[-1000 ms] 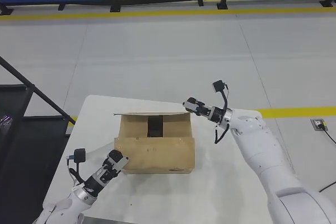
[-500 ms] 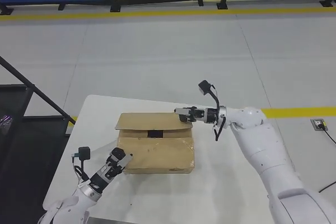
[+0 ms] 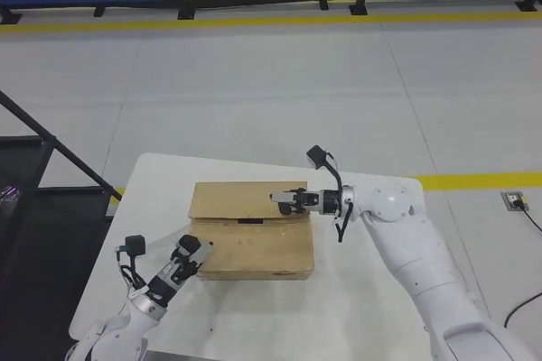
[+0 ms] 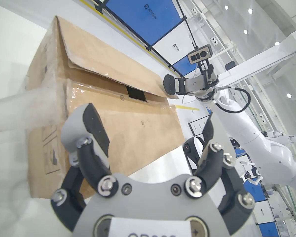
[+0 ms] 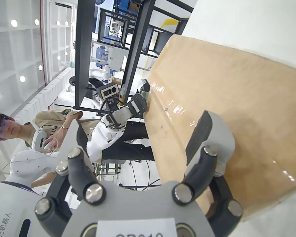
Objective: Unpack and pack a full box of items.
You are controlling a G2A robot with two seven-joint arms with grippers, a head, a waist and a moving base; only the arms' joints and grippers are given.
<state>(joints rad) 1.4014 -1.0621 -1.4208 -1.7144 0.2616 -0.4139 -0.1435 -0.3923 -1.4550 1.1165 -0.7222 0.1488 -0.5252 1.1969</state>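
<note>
- Black metal frame [image 3: 23, 113] stands on the floor off the table's left side.
- White round-cornered table [image 3: 361, 289] carries the box at about its middle.
- Left gripper [image 3: 192, 250] sits low over the table at the near-left corner of the box. Its jaws are spread wide and hold nothing. The fingertips are just beside the box's near wall; I cannot tell if they touch it.
- Brown cardboard box [image 3: 253, 251] stands upright on the table, long side left to right, with clear tape on the near wall.
- Far top flap [image 3: 235, 196] is folded down almost flat over the opening.
- Small dark gap [image 3: 250, 219] is left where the far flap meets the near edge, about mid-length; the contents are hidden.
- Right gripper [image 3: 283, 200] comes in from the right and lies on top of the box, over the right part of the far flap. Its jaws are apart and grasp nothing, and one finger pad [image 5: 199, 134] lies against the flap's surface.
- Yellow floor line [image 3: 488, 180] runs along the floor to the right of the table.
</note>
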